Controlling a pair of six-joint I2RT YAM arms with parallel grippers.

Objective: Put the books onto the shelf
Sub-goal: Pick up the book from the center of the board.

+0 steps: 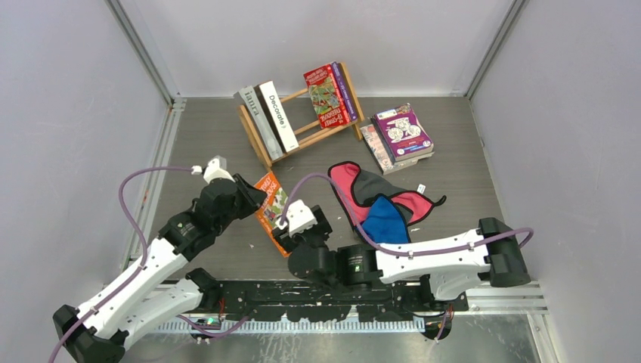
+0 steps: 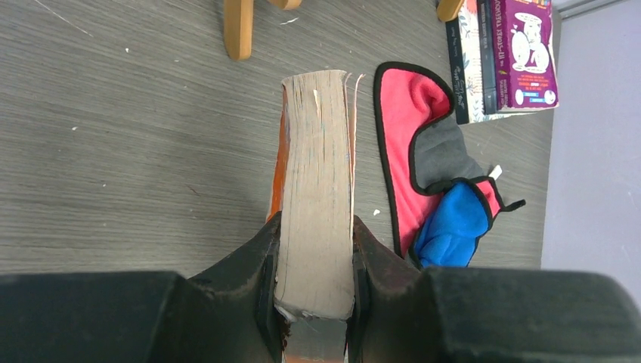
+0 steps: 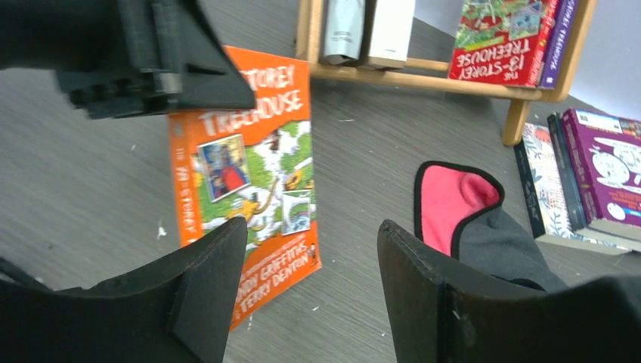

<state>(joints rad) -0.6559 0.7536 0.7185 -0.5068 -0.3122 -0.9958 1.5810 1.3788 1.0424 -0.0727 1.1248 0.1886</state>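
Note:
An orange paperback book [image 1: 272, 208] is held up above the table, tilted, with my left gripper [image 1: 255, 195] shut on it. In the left wrist view its page block [image 2: 317, 166] is clamped between both fingers. My right gripper [image 1: 283, 233] hovers open just right of this book [image 3: 249, 174], fingers apart with nothing between them. The wooden shelf [image 1: 308, 128] at the back holds a grey book [image 1: 249, 110] and the white "Decorate" book [image 1: 276, 113] at its left end, and a red book [image 1: 323, 94] with a purple one at its right end.
A stack of books [image 1: 404, 132] topped by a purple one lies right of the shelf, with a floral book [image 1: 376, 147] beside it. Red, grey and blue cloth pieces [image 1: 382, 200] lie right of my right gripper. Grey walls enclose the table.

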